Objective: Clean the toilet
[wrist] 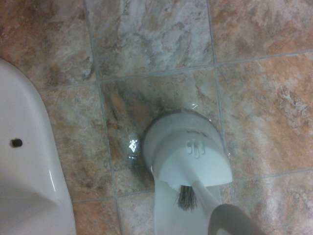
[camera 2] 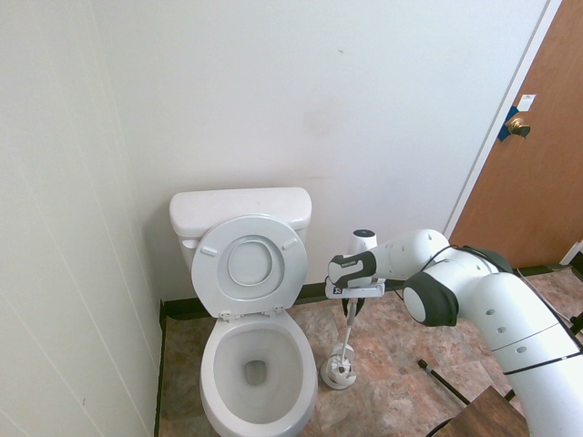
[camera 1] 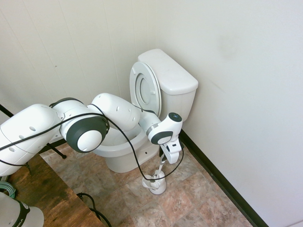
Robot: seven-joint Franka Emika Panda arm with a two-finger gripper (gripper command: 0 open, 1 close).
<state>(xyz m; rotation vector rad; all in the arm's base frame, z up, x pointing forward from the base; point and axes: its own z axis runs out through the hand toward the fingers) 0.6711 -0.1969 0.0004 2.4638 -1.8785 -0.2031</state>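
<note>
We're at brush pickup; gripper (camera 2: 352, 310) at slim white-handled brush (camera 2: 347, 335), can't tell if clamped; next: secure grip, lift toward glossy white porcelain toilet (camera 2: 211, 371).

Arm (camera 1: 116, 109) observed entering from the left edge in the first exterior view and from the right edge in the second; extended outward in a bent, reaching pose. The thick upper link (camera 2: 524, 337) is carried to a rounded, dark-banded elbow joint (camera 1: 88, 135). Beyond it, the forearm (camera 2: 410, 256) is sloped down toward the wrist (camera 1: 166, 128) in the first exterior view. White shells are broken by dark grey bands at the elbow and wrist. The wrist is bent over, so that the tool (camera 2: 352, 309) is hung beneath it and pointed downward. The tool's white housing is seen below the wrist in both exterior views. No part of the arm is shown in the wrist view.
</note>
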